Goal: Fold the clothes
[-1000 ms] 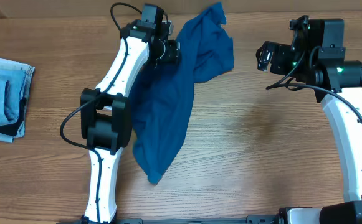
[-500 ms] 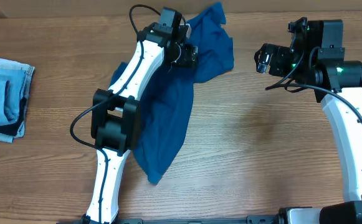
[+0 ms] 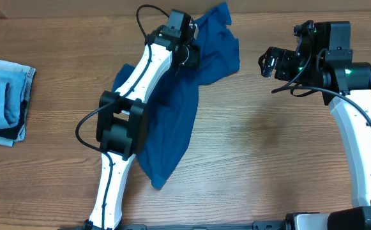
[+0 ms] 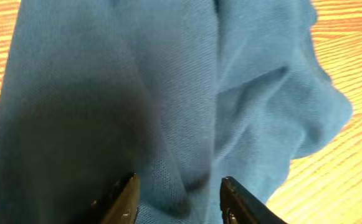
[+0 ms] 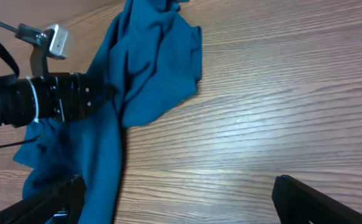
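Observation:
The clothes (image 3: pixel 172 121), a deep teal-blue shirt, lie crumpled in a long strip from the table's far middle toward the front. My left gripper (image 3: pixel 195 54) is down on the shirt's upper part. In the left wrist view the shirt (image 4: pixel 168 93) fills the frame, and the left gripper (image 4: pixel 179 183) has its jaws partly apart with a raised fold of the fabric between them. My right gripper (image 3: pixel 268 62) hovers wide open to the right of the shirt, over bare wood. In the right wrist view that gripper (image 5: pixel 177 186) holds nothing, and the shirt (image 5: pixel 149 68) lies to its left.
A pale blue denim stack (image 3: pixel 3 99) with a dark edge sits at the table's left edge. The left arm's wrist (image 5: pixel 43 99) reaches across the shirt. Bare wood lies between the shirt and the right arm's base (image 3: pixel 364 166).
My left gripper moved right along the shirt's upper part, and its jaws have narrowed around a fold. The right gripper shifted slightly left and stayed open.

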Motion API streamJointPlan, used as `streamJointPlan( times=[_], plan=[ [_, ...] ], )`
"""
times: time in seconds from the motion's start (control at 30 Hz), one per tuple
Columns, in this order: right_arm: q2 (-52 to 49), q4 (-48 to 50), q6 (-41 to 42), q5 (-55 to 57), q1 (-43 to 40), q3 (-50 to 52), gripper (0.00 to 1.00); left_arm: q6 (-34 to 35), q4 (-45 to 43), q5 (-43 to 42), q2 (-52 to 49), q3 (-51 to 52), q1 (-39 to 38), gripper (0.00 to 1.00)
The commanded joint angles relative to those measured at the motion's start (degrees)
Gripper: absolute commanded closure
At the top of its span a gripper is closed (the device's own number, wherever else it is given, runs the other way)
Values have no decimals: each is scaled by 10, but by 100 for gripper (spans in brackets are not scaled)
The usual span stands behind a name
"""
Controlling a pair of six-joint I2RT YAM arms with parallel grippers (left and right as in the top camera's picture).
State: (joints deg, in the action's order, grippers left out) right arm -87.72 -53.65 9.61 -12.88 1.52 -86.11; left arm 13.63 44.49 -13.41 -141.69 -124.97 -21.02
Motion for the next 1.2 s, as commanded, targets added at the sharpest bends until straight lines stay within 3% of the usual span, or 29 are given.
streamJointPlan(
  times=[0.0, 0.17, 0.2, 0.27, 0.3, 0.33, 0.5, 0.6, 0.7, 0.87, 1.03, 1.17],
  plan=[
    [6, -1, 9, -9, 0, -7, 0, 6, 1, 22, -15, 7, -4, 62],
    [12, -1, 9, -9, 0, -7, 0, 8, 27, 79, -15, 8, -8, 58],
    [12, -1, 9, -9, 0, -7, 0, 8, 27, 79, -15, 8, -8, 61],
    [13, -2, 9, -9, 0, -7, 0, 8, 27, 79, -15, 8, -8, 73],
    [14, -3, 11, -9, 0, -7, 0, 8, 28, 78, -15, 8, -8, 88],
    [14, -5, 11, -9, 0, -7, 0, 7, 31, 67, -15, 8, -8, 96],
    [22, -7, 10, -4, -1, -7, 0, -35, 74, -5, 1, -21, -8, 96],
    [38, -4, 9, 75, -14, -10, 0, -63, 125, -79, 33, -79, -18, 96],
    [73, 13, 11, 112, -60, -37, 0, -88, 176, -121, 55, -136, -69, 96],
    [99, 21, 20, 75, -101, -44, 0, -126, 242, -113, 56, -155, -222, 96],
    [99, 19, 20, 75, -101, -43, 0, -129, 278, -36, 49, -143, -361, 94],
    [99, 21, 20, 77, -102, -43, 0, -127, 315, 59, 49, -144, -397, 89]
  ],
)
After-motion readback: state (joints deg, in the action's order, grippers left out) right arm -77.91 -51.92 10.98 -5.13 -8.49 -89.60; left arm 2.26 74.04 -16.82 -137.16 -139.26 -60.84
